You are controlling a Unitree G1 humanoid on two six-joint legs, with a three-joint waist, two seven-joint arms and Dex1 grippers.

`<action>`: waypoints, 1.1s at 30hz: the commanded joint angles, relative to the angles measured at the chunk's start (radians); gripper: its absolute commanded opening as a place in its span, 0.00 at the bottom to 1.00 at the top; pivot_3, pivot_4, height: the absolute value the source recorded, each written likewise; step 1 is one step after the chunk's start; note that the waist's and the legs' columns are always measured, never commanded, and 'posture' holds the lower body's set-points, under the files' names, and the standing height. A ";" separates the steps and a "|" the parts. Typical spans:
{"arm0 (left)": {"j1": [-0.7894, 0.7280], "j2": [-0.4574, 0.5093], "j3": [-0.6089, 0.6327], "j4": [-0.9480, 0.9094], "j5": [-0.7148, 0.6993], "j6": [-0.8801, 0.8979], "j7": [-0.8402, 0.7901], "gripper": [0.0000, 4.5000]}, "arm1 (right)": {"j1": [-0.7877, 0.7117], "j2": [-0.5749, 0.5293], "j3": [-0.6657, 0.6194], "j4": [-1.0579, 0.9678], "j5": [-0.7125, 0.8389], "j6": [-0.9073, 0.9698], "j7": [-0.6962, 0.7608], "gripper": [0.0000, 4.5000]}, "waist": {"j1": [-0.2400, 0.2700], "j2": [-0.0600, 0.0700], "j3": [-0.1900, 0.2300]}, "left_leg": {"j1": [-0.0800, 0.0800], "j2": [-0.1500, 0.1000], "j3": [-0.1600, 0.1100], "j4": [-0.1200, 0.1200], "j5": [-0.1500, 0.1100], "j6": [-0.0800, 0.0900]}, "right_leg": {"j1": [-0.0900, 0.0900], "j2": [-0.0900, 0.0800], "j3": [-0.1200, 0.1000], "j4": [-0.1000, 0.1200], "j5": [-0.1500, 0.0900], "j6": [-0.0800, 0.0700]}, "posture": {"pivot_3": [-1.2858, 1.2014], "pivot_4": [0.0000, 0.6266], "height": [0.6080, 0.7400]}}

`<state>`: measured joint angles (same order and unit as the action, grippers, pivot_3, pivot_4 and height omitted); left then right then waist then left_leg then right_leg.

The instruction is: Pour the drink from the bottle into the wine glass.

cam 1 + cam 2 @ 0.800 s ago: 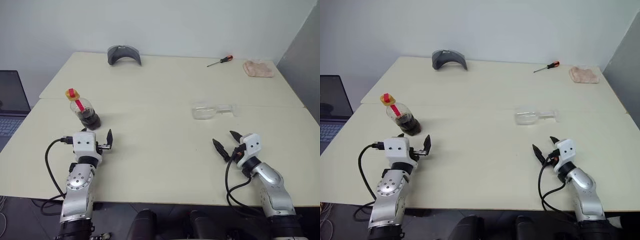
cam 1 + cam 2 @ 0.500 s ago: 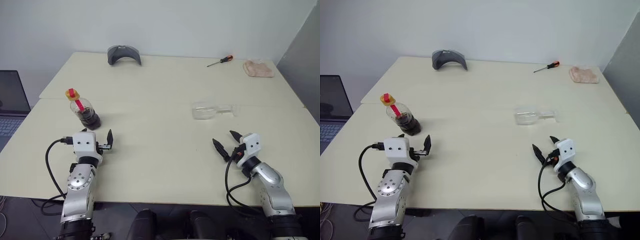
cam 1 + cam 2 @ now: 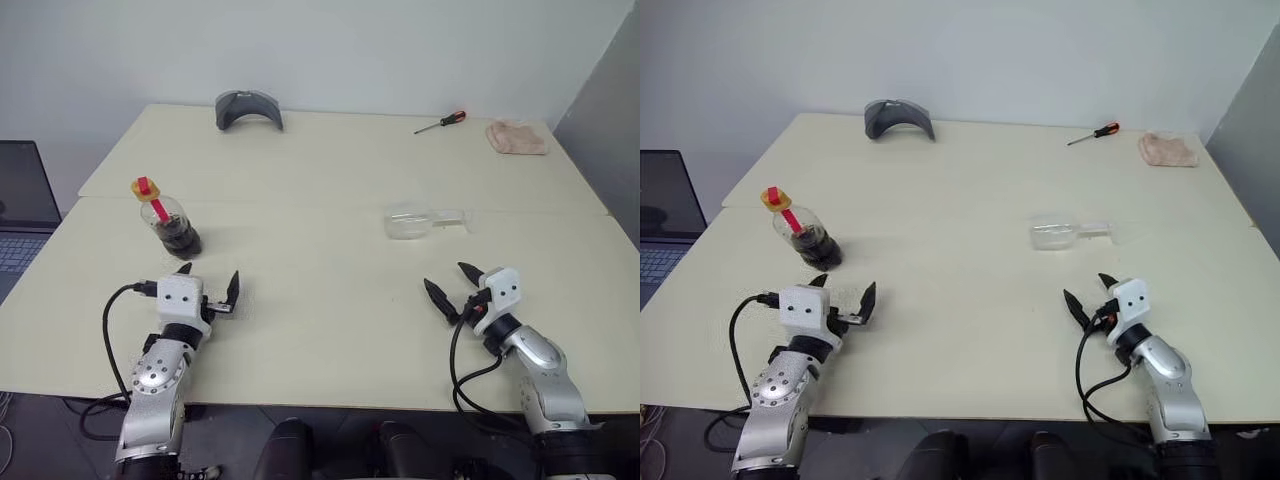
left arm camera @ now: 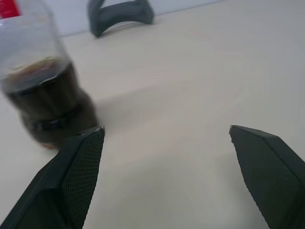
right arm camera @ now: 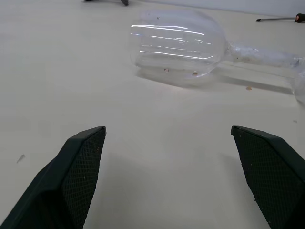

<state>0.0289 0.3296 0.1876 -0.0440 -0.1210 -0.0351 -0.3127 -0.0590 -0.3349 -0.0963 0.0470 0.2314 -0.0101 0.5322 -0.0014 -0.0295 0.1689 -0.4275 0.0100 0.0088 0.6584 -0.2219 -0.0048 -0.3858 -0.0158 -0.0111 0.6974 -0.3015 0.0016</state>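
On the worktop [image 3: 330, 290], largest first: bottle [image 3: 168, 222], upright, near left edge, drink [image 3: 180, 235] low inside, cap on. Wine glass [image 3: 425, 221], lying on its side, right of centre. Left gripper [image 3: 207, 285], released, just short of bottle. Right gripper [image 3: 452, 285], released, near glass. Advice: stand glass upright by its stem before uncapping; grasp bottle at body.

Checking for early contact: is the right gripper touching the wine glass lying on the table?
Apart. In the right wrist view the open right gripper sits short of the wine glass, with bare table between them.
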 commanded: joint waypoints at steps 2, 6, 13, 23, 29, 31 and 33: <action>0.000 0.016 -0.021 -0.046 -0.019 -0.024 -0.057 0.99 | -0.005 -0.008 -0.022 -0.018 0.001 0.005 -0.023 1.00 | 0.000 0.000 0.000 | 0.000 0.000 0.000 0.000 0.000 0.000 | 0.000 0.000 0.000 0.000 0.000 0.000 | 0.52 0.24 1.00; 0.001 0.016 -0.042 -0.078 -0.027 -0.007 -0.090 0.99 | -0.006 -0.012 -0.026 -0.021 0.005 0.010 -0.022 1.00 | 0.000 0.000 0.000 | 0.000 0.000 0.000 0.000 0.000 0.000 | 0.000 0.000 0.000 0.000 0.000 0.000 | 0.52 0.24 1.00; -0.006 0.025 -0.050 -0.119 -0.040 0.035 -0.114 0.99 | -0.024 -0.025 -0.052 -0.015 0.018 0.024 -0.027 1.00 | 0.000 0.000 0.000 | 0.000 0.000 0.000 0.000 0.000 0.000 | 0.000 0.000 0.000 0.000 0.000 0.000 | 0.52 0.24 1.00; -0.018 0.024 -0.010 -0.102 -0.045 0.038 -0.077 0.99 | 0.001 -0.058 -0.022 -0.116 0.065 0.079 0.061 1.00 | 0.000 0.000 0.000 | 0.000 0.000 0.000 0.000 0.000 0.000 | 0.000 0.000 0.000 0.000 0.000 0.000 | 0.52 0.24 1.00; -0.041 0.002 0.083 -0.049 -0.050 0.044 0.031 0.99 | 0.026 -0.201 0.067 -0.379 0.183 0.247 0.264 1.00 | 0.000 0.000 0.000 | 0.000 0.001 -0.001 0.000 0.000 0.000 | 0.000 0.001 0.000 0.000 0.000 0.000 | 0.52 0.24 1.00; -0.045 0.000 0.099 -0.038 -0.053 0.041 0.043 0.99 | 0.013 -0.246 0.084 -0.425 0.204 0.287 0.305 1.00 | 0.000 0.000 0.000 | 0.000 0.000 -0.001 0.000 0.000 0.000 | 0.001 0.001 -0.001 -0.001 0.000 0.000 | 0.52 0.24 1.00; -0.044 0.000 0.110 -0.030 -0.061 0.036 0.041 0.99 | -0.003 -0.277 0.096 -0.449 0.212 0.306 0.329 1.00 | 0.001 0.000 0.000 | 0.000 0.000 -0.001 0.000 0.000 0.001 | 0.001 0.001 -0.001 -0.001 0.000 0.000 | 0.52 0.24 1.00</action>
<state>-0.0082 0.3279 0.2783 -0.0599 -0.1604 0.0180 -0.2753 -0.0445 -0.5951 -0.0014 -0.3544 0.4192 0.2785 0.8330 -0.0007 -0.0296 0.1694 -0.4274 0.0105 0.0072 0.6588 -0.2222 -0.0043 -0.3849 -0.0151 -0.0122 0.6965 -0.3016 0.0017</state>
